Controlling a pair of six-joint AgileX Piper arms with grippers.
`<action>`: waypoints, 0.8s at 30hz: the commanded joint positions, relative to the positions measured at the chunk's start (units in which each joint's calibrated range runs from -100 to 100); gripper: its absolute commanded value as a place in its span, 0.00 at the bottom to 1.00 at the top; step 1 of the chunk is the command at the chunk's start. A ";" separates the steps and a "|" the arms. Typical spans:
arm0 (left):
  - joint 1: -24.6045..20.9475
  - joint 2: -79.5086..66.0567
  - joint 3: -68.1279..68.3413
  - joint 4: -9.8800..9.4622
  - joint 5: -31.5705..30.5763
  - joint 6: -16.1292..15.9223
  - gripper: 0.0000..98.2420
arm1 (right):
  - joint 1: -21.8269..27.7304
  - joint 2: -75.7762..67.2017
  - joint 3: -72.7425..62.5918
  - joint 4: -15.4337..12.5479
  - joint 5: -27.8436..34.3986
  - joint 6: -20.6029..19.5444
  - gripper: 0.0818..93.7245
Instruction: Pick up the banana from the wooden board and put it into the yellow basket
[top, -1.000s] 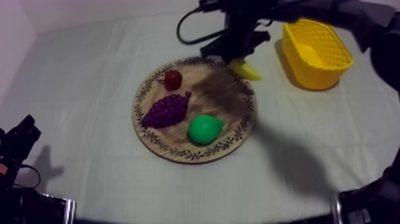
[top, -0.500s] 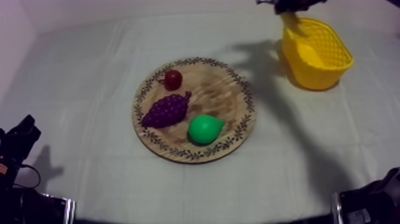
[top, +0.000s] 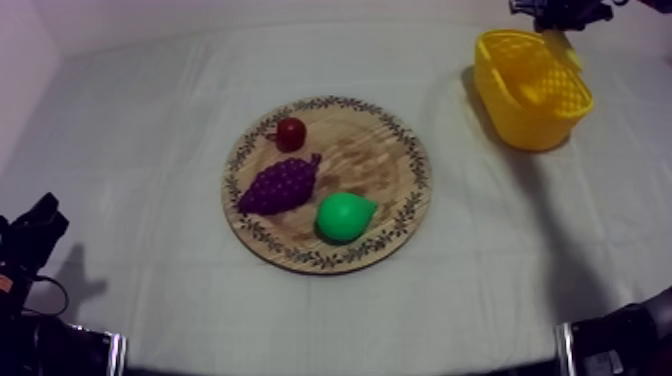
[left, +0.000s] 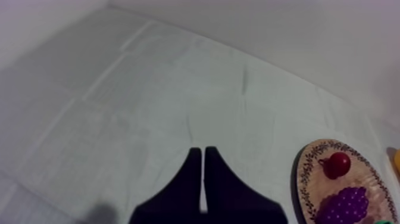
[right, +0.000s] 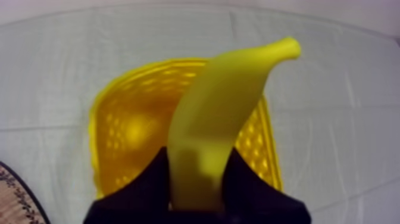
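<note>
1. Lifted off the far edge of the wooden board (top: 400, 170) since a second ago and swung to the far right corner of the surface, with the banana (right: 220, 119) now held above the yellow basket (top: 530, 110).
2. Clamped in the right hand (right: 196, 173) by its thicker end, one black finger on either flank; poised over the basket's open mouth, not yet inside.
3. Parked at the near left edge of the surface: left hand (left: 203, 173), fingers pressed together in a narrow wedge, holding nothing.
4. Probably light, stiff and smooth-skinned, so apt to slip or pivot in a pinch; best gripped across the thick body, not at a tapering tip.
5. Points away from the right hand, long axis running out from between the fingers across the basket, gently curved, narrow tip leading towards the far rim.
6. Left on the board: grapes (top: 280, 185), pear (top: 345, 217), small red fruit (top: 290, 132).
</note>
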 joint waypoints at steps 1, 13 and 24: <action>0.02 -0.05 -0.01 0.03 -0.01 0.02 0.00 | 0.80 0.26 1.56 -0.40 -1.68 0.81 0.07; 0.02 -0.05 -0.01 0.03 -0.01 0.00 0.00 | 0.23 1.59 7.49 -2.15 -6.06 1.67 0.37; 0.02 -0.05 -0.01 0.03 -0.01 0.00 0.00 | 2.00 -0.26 8.35 1.22 -16.64 -1.29 0.51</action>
